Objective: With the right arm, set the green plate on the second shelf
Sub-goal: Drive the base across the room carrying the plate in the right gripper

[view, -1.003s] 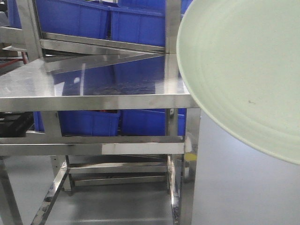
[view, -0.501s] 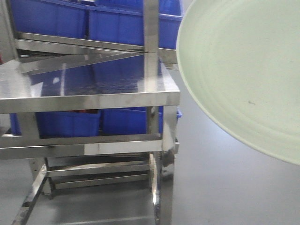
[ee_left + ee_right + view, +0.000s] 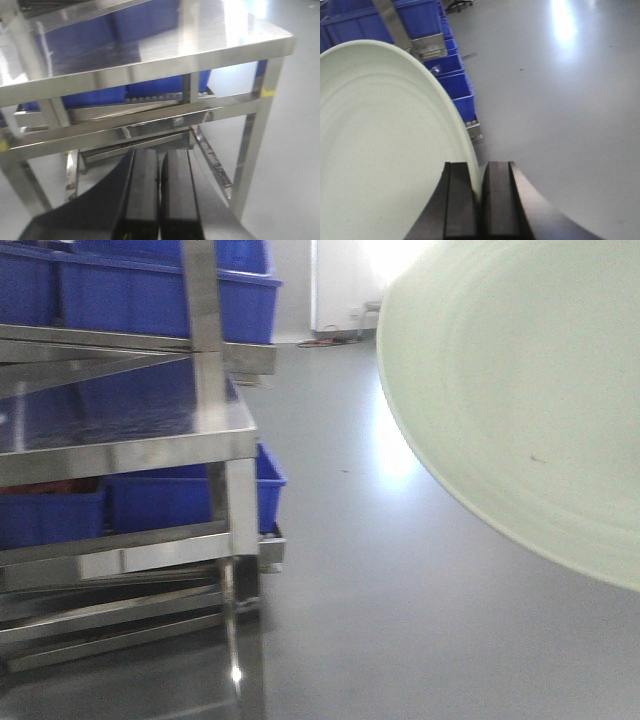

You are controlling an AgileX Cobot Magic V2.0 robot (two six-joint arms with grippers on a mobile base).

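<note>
The green plate (image 3: 520,400) fills the right of the front view, held on edge close to the camera, pale sage with faint rings and a small dark speck. In the right wrist view the green plate (image 3: 380,145) stands upright, its rim pinched between the black fingers of my right gripper (image 3: 479,172), which is shut on it. My left gripper (image 3: 160,160) is shut with nothing in it, pointing at the steel rack. The rack's steel shelf (image 3: 110,430) lies at the left of the front view; a steel shelf top (image 3: 150,55) spans the left wrist view.
Blue bins (image 3: 150,290) sit behind the rack and more blue bins (image 3: 150,495) under its shelf. A rack post (image 3: 225,490) stands left of centre. Grey floor (image 3: 400,580) stretches to the right, with a bright reflection. The right wrist view shows blue bins (image 3: 455,75) and grey floor (image 3: 560,100).
The rack has slid leftward across the front view, exposing more floor on the right. The plate keeps its place in the frame, still gripped.
</note>
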